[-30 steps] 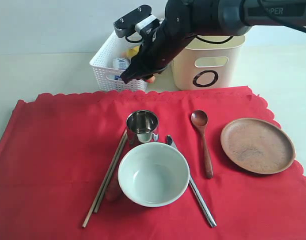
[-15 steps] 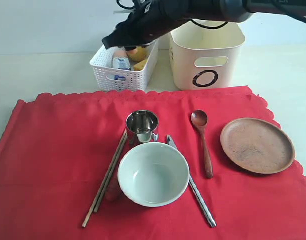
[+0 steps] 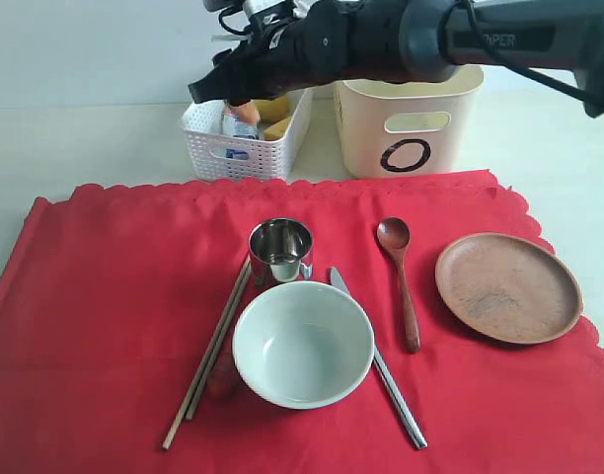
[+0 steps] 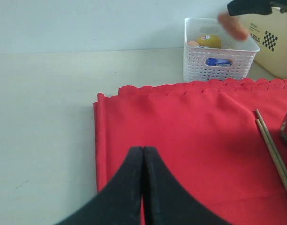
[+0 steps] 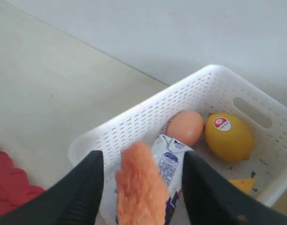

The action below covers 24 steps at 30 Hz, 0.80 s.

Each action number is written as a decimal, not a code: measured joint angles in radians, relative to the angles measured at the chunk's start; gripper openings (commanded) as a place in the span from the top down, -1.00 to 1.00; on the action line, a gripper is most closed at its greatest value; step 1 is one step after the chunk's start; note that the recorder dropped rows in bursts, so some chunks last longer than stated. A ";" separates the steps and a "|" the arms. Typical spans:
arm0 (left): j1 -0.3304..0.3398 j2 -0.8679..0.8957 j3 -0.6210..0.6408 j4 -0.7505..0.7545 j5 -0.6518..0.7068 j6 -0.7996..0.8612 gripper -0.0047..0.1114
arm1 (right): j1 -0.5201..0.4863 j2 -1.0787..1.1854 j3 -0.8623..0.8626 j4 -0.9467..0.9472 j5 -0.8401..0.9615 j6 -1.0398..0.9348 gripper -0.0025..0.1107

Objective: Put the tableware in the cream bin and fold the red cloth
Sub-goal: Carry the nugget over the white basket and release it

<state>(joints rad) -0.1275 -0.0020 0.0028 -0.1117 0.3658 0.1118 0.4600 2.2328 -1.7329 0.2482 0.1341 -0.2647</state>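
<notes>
Exterior view: your right claw (image 3: 221, 84) hangs over the white basket (image 3: 245, 148), its tips lost in blur. Bowl (image 3: 302, 344), cup (image 3: 280, 249), chopsticks (image 3: 208, 360), spoon (image 3: 401, 281), knife (image 3: 401, 400) and plate (image 3: 507, 286) lie on the red cloth (image 3: 114, 296). The bowl hides the knife's middle. The cream bin (image 3: 411, 123) stands behind.

Left wrist view: your left claw (image 4: 143, 152) is pressed together.

Right wrist view: fingers (image 5: 89, 187) apart, with a blurred orange thing (image 5: 139, 187) between them, touching neither.

The exterior view looks down across the red cloth (image 3: 105, 296); both wrist views share the lattice basket (image 4: 197, 70).
</notes>
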 measured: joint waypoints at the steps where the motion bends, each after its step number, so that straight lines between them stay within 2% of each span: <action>1: 0.000 0.000 0.000 0.000 0.000 0.000 0.92 | 0.000 0.009 0.000 0.000 -0.005 0.000 -0.11; 6: 0.000 0.000 0.000 0.000 0.000 0.000 0.92 | 0.000 0.038 0.000 -0.004 -0.012 0.000 -0.29; 16: 0.000 0.000 0.000 0.000 0.000 0.000 0.92 | 0.000 0.043 0.000 -0.004 0.003 0.002 -0.29; 24: 0.000 0.000 0.000 0.000 0.000 0.000 0.92 | 0.000 0.033 0.000 -0.037 0.103 0.002 -0.28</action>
<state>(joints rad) -0.1275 -0.0020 0.0028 -0.1117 0.3658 0.1118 0.4600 2.2663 -1.7329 0.2111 0.2375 -0.2630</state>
